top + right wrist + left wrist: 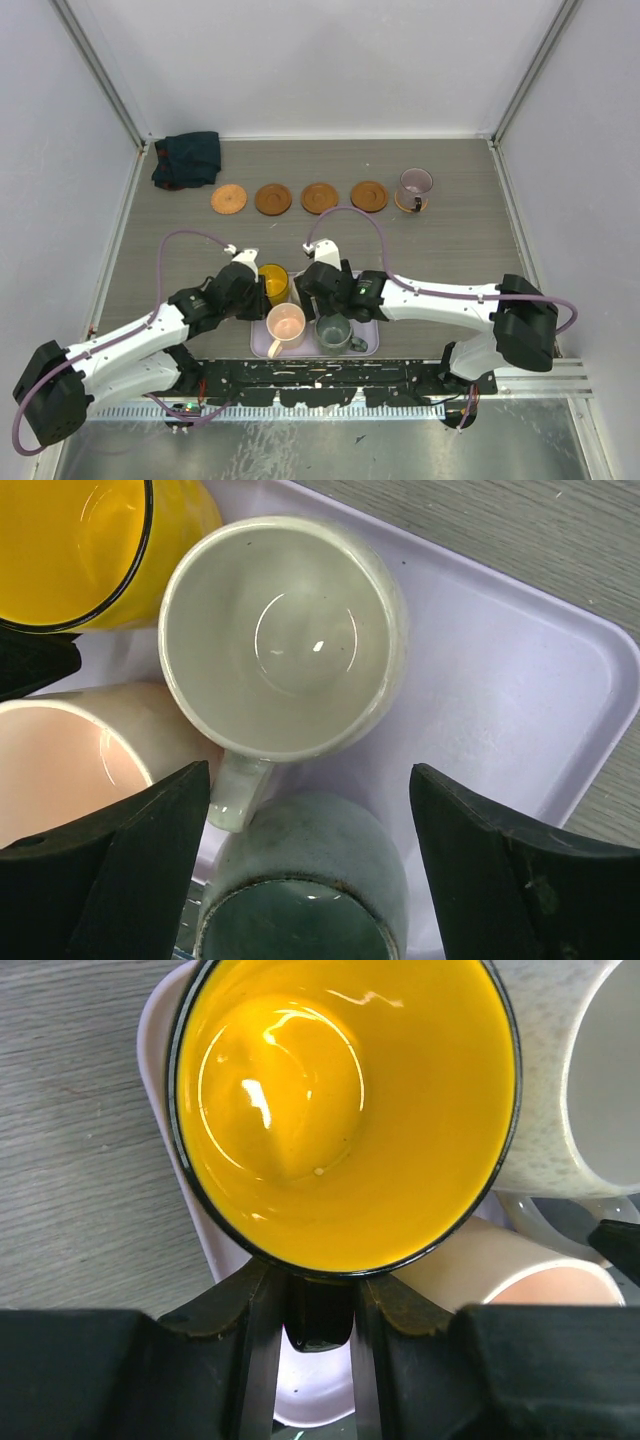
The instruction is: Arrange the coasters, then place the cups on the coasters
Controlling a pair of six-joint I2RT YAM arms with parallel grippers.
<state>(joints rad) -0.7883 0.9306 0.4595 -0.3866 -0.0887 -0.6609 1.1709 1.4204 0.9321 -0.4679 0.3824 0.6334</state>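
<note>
Glossy yellow-orange ceramic mug (340, 1110), far-left corner of lilac tray (500, 680): handle between left gripper's closing fingers. Speckled cream mug (280, 640), mid-tray: right gripper (305, 780) agape above. Risk: lifting may knock crowded pale pink mug (520, 1260).

Plain lilac tray (500, 690). At its centre, a cream-white mug (285, 640), finely speckled outside. At its 10 o'clock, a glossy yellow-orange mug (350, 1110) with black rim and handle; at 8 o'clock, a pale pink mug (60, 770); at 6 o'clock, a mottled grey-green mug (310, 880). Top view, toward 12 o'clock: orange-tan coaster (229, 199), brown coasters (320, 197), translucent purple-grey mug (414, 186), dark teal cloth (187, 158), grey wood-grain table (450, 250).
</note>
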